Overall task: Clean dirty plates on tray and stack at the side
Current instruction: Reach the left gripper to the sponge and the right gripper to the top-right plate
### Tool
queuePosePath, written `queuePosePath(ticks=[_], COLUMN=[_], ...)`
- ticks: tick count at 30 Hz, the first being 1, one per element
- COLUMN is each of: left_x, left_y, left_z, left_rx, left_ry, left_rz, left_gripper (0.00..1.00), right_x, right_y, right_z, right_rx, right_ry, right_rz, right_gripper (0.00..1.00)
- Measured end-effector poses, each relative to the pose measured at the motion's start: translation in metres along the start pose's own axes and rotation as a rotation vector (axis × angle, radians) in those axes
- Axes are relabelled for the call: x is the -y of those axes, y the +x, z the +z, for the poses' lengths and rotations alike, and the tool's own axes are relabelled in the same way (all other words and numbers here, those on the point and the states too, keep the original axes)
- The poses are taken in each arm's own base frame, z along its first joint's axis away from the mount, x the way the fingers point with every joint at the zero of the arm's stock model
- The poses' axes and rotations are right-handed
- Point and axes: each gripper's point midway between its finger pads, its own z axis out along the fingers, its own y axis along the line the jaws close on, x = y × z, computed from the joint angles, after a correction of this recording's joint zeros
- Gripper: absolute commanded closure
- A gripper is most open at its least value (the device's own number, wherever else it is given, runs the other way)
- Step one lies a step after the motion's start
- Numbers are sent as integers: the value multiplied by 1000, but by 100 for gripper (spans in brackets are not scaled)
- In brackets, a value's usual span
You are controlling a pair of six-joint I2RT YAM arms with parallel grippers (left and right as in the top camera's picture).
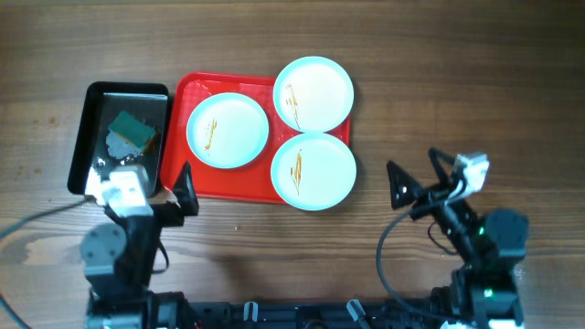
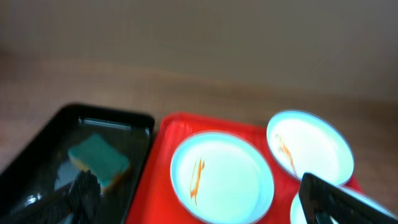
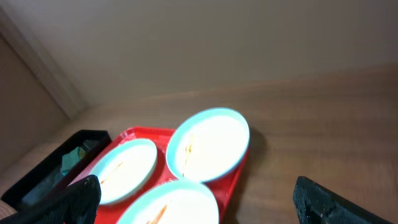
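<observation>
Three white plates with aqua rims lie on the red tray: one at the left, one at the back right, one at the front right. Each has an orange-brown sauce streak. My left gripper is open and empty, just in front of the tray's front left corner. My right gripper is open and empty over bare table to the right of the tray. The plates also show in the left wrist view and the right wrist view.
A black tray stands left of the red tray and holds a teal sponge with a crumpled grey piece next to it. Bare wooden table lies to the right of the red tray and along the front.
</observation>
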Motion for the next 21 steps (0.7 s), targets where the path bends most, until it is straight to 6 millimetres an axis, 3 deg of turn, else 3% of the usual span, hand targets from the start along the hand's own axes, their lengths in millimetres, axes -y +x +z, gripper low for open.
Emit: queuePosePath(ticks=[3,8,11,13,18,21], left_x=[6,9,12,21,31,32], left_y=[-29,-45,-39,-38,-13,-3], left_z=[2,20,30,51,88,100], left_rx=[-133,-434,-709,-846,-970,-999], left_ry=[-7,-33,-44,-1,78,92], left_rz=[-15,-51,-91,-136,-206,-221], left_gripper=[0,0,0,0,0,0], right_x=[-9,-9,-6,2,19,2], right_y=[-38,-59,-66,-68,-68,-55], right_z=[20,49,58,65,104,130], right_rx=[-75,-338,-525,-641,-626,-639], right_ry=[-35,-40,-15,36,55,22], right_rz=[-17,75,111,123,175,202], right_gripper=[0,1,0,1,0,2])
